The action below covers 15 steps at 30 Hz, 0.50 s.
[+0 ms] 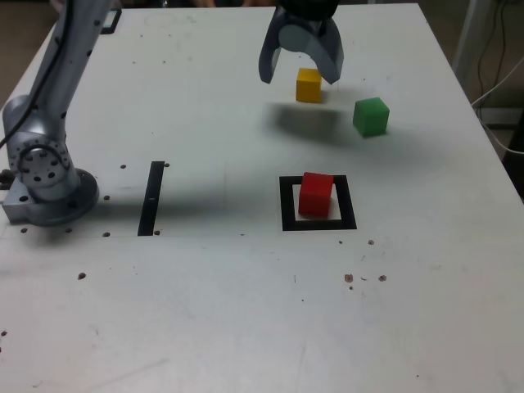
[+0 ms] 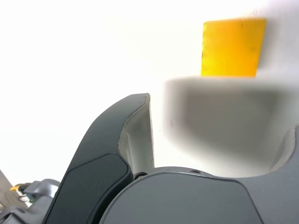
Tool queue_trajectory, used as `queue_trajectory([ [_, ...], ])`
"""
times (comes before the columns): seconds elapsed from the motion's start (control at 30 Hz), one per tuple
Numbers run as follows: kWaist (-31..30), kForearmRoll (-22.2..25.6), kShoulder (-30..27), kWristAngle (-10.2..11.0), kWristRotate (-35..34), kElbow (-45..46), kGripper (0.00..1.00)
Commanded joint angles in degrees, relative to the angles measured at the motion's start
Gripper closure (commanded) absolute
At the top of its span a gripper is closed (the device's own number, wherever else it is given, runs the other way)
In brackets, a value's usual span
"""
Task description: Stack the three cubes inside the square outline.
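White table, with the red block inside the black square. Yellow at twelve o'clock and green at one still need stacking. The claw is spread wide, holding nothing.

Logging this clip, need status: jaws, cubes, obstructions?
Jaws open, empty, above table. Red cube inside square outline; yellow and green outside it, unstacked. Nothing seen between jaws and yellow.
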Motion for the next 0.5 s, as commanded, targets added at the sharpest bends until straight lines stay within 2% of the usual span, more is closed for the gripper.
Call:
queue_trajectory([
  [0.0,0.2,-0.7,0.3,0.1,-0.1,0.1,0.02],
  [0.47,3.3,-4.8,4.8,0.2,1.9,-1.5,0.06],
])
